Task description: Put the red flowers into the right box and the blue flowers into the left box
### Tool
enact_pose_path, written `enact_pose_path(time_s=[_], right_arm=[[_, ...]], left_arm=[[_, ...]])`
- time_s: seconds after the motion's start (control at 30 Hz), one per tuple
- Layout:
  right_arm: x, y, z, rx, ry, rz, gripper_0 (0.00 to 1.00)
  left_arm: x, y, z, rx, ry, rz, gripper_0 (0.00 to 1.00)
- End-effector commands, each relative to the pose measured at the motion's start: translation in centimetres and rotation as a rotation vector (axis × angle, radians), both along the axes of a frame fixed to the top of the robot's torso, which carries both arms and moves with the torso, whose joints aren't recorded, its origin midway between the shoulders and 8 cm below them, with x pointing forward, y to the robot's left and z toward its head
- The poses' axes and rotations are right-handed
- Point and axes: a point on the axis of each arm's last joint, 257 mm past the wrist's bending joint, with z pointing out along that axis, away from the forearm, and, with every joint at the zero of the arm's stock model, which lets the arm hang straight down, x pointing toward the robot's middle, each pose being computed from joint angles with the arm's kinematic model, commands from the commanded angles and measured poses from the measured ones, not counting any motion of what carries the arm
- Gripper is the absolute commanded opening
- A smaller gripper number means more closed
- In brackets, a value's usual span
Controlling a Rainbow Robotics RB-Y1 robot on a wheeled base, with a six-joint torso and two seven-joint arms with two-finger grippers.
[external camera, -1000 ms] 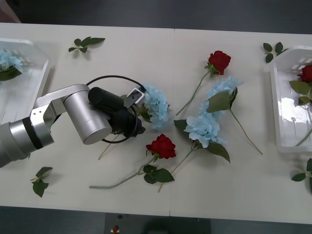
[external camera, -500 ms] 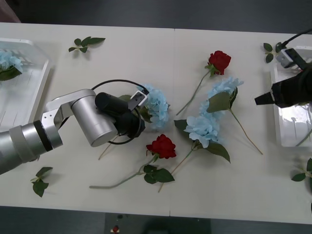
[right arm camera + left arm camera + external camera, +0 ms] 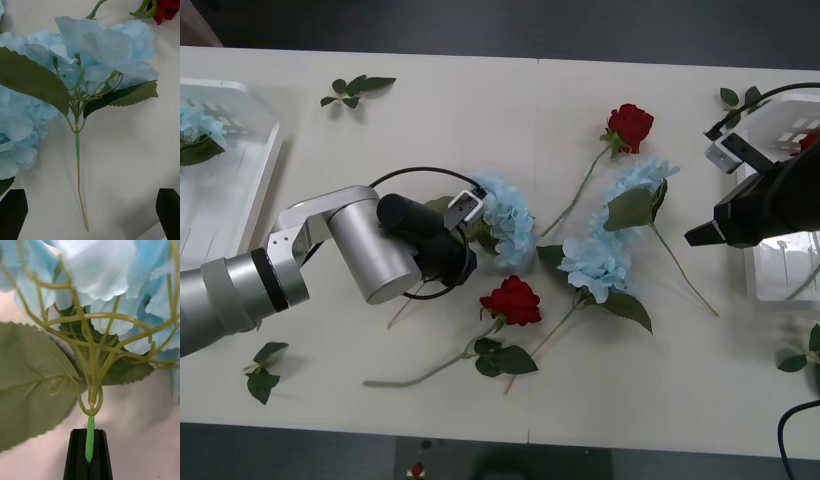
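A: How far is the sorting?

B: I judge it is about one third done. The left box point(image 3: 250, 175) has one blue flower at its far corner, and the right box point(image 3: 765, 215) has one red rose. On the table point(image 3: 480, 100) between the boxes three blue flowers and two red roses are not yet sorted.

A: What does the left gripper point(image 3: 468, 238) do?

B: Its black fingers are pressed together on the green stem of one blue flower point(image 3: 505, 222), just under the place where the stem branches. The head lies directly beyond the fingertips.

A: And the right gripper point(image 3: 698, 237)?

B: It stands with fingers wide apart and holds nothing, near the inner edge of the right box. Its camera looks along the stem of another blue flower point(image 3: 97, 48), which lies between the two fingers but a little ahead of them. One red rose point(image 3: 630, 126) lies beyond this flower, the other point(image 3: 512, 300) near the front of the table.
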Motion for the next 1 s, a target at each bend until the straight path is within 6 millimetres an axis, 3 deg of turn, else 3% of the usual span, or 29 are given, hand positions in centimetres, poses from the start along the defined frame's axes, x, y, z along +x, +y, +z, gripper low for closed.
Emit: enact_pose_path(time_s=[0.03,0.13,0.23,0.33,0.43,0.6,0.77,0.9,1.0], right_arm=[[0.8,0.4,-0.8,-0.020,-0.021,0.034,1.00],[0.6,0.4,-1.9,-0.017,0.000,0.031,1.00],[0.4,0.5,-2.9,-0.012,0.021,0.032,1.00],[0.1,0.9,-4.1,-0.003,0.044,0.042,1.00],[0.1,1.1,-5.0,-0.004,0.056,0.046,1.00],[0.1,1.8,-6.9,-0.012,0.072,0.056,1.00],[0.1,2.3,-7.6,-0.017,0.078,0.066,1.00],[-0.2,2.8,-8.1,-0.021,0.090,0.080,1.00],[-0.2,2.9,-8.3,-0.021,0.092,0.082,1.00]], left_arm=[[4.1,1.8,8.9,-0.089,-0.106,0.063,0.00],[5.7,4.7,12.7,-0.108,-0.139,0.122,0.00],[7.0,8.9,15.9,-0.082,-0.169,0.199,0.00],[8.0,14.7,18.9,-0.041,-0.188,0.316,0.00],[8.5,19.3,21.0,-0.030,-0.198,0.416,0.00],[9.1,28.8,24.4,-0.091,-0.240,0.626,0.00],[7.9,38.9,27.0,-0.186,-0.294,0.846,0.00],[5.7,45.9,27.5,-0.179,-0.332,0.980,0.00],[3.7,49.7,26.8,-0.145,-0.359,1.044,0.00]])
